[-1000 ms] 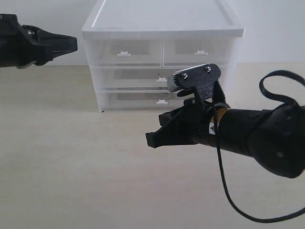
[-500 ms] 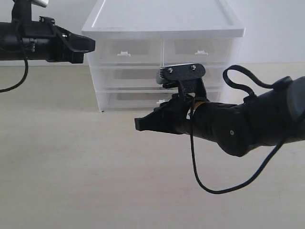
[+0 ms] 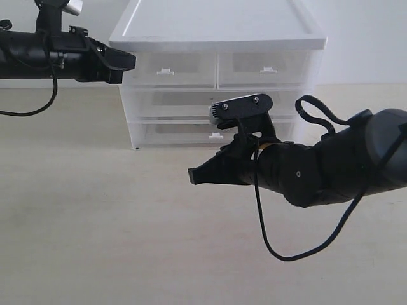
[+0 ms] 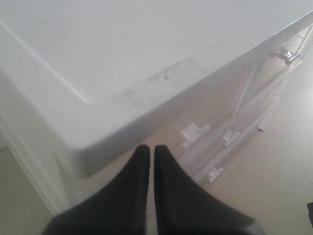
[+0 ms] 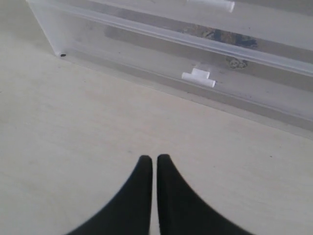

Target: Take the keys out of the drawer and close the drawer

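The white cabinet (image 3: 216, 28) stands at the back of the table. Its lowest full-width translucent drawer (image 3: 165, 133) looks pushed in, with its tab handle (image 3: 216, 136) facing me. My right gripper (image 3: 193, 176) hovers over the table in front of that drawer, shut and empty. In the right wrist view the drawer (image 5: 146, 54) and handle (image 5: 198, 77) lie ahead of the gripper (image 5: 154, 159). Faint dark and gold shapes (image 5: 238, 62) show through the plastic; I cannot tell if they are the keys. My left gripper (image 3: 130, 63) is shut by the cabinet's top left corner (image 4: 122, 58).
The alike wide drawer (image 3: 165, 105) sits one tier higher, under two half-width top drawers (image 3: 165, 68). A black cable (image 3: 280, 248) loops below the right arm. The pale wooden table (image 3: 95, 222) stretches in front of the cabinet.
The left arm has swung right, up to the cabinet's top left corner. The right arm has come down a little in front of the drawers.
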Tool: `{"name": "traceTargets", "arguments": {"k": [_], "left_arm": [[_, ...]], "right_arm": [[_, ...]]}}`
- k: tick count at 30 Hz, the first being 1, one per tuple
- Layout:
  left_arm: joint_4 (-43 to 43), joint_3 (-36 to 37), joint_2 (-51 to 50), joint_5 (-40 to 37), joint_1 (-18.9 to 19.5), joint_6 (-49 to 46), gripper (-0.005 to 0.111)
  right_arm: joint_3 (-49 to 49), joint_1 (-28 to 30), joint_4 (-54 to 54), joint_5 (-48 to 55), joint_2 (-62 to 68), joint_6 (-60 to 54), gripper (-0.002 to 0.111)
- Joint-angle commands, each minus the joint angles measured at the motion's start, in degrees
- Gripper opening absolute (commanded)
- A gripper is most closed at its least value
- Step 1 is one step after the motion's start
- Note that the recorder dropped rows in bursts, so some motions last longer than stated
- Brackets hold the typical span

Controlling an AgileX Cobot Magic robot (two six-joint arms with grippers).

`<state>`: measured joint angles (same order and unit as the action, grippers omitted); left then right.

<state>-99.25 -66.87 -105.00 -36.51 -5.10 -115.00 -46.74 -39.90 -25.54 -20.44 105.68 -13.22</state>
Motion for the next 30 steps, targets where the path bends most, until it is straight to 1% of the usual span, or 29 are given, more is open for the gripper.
{"name": "traceTargets", "arguments": {"k": [1,3,10,14,19,30], "left_arm": [[-0.7,-0.72,-1.34,-1.29,-0.34,0.14,0.004],[-0.7,-0.72,-1.61,-1.19,-0.34,0.14,0.004],[-0.7,-0.72,-1.65,0.89,-0.34,-4.16,0.004],[-0.7,-0.76,-1.65,1.34,-0.34,-4.15,0.004],[-0.7,-1.62,-2.33,5.15,-0.34,-2.19,0.004],[-0.7,-2.0,-3.13,4.62,-0.34,-1.54,0.004]], "right_arm": [[-0.36,0.07,-0.36,-1.18,0.2,-1.05,0.0],[-0.36,0.07,-0.23,-1.32,0.2,-1.05,0.0],[-0.59,0.07,-0.23,-3.06,0.2,-0.78,0.0],[-1.41,0.07,-0.24,-2.01,0.2,-0.78,0.0],[-2.15,0.07,-0.24,-0.99,0.2,-0.78,0.0],[-2.15,0.07,-0.24,-0.73,0.2,-0.78,0.0]]}}
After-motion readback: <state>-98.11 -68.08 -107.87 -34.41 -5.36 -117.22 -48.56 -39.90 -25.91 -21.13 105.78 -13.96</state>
